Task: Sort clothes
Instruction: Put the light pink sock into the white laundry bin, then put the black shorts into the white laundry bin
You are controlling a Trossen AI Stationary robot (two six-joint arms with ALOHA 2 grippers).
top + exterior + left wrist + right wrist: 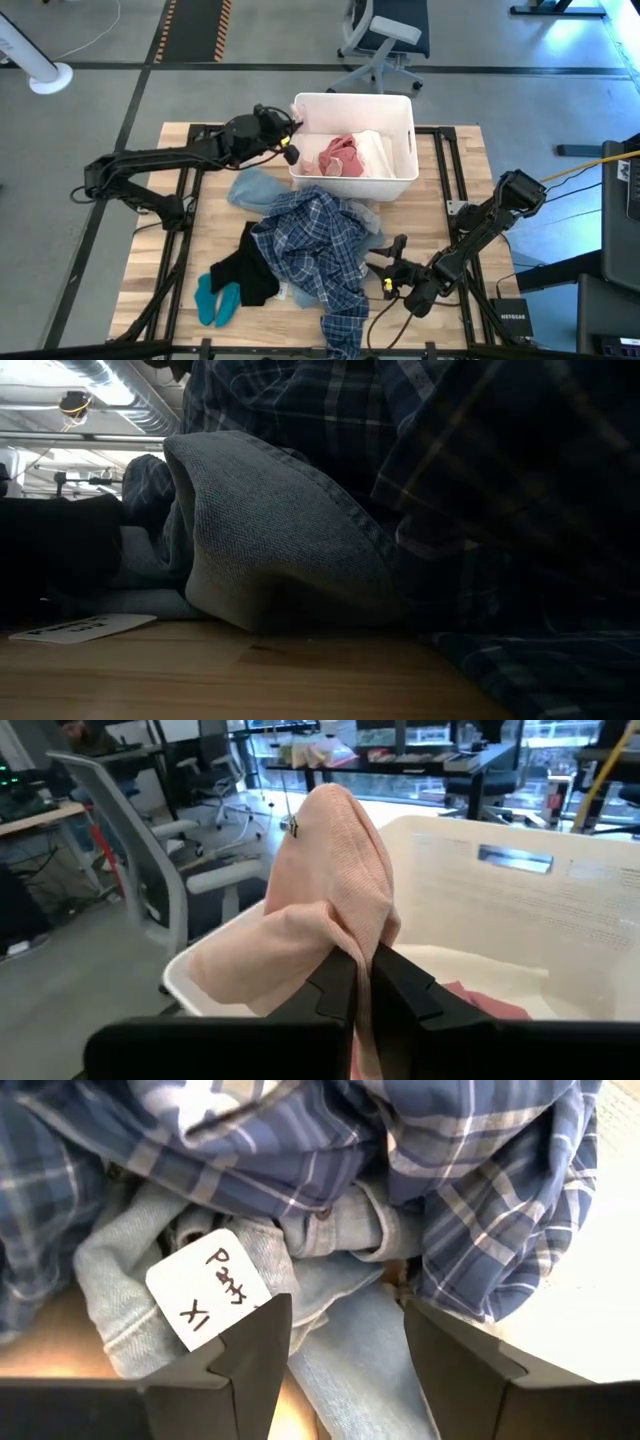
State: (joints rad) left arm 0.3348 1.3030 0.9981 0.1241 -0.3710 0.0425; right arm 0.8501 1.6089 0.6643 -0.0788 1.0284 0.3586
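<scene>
My left gripper (290, 140) is at the left rim of the white bin (350, 102), shut on a pale pink garment (330, 870). A darker pink garment (338, 155) and a white one (378, 150) lie in the bin. The blue-and-white plaid shirt (310, 250) lies heaped on the table over a light blue-grey garment (255, 190). A black garment (250, 270) and a teal one (217, 300) lie to its left. My right gripper (385, 262) is open and low at the heap's right side. In its wrist view its fingers stand before a blue-grey fold with a white tag (210, 1295). My left gripper pinches a bunched fold of the pale pink garment (362, 975) between its two fingers (340, 990). The cloth bulges out beyond the fingertips, over the bin's left rim. How many layers are held does not show.
The bin stands at the table's far middle. An office chair (385, 35) stands on the floor beyond it. Bare wood shows along the table's right side (440, 200) and far left (200, 150). The plaid shirt's hem hangs over the near edge (345, 335).
</scene>
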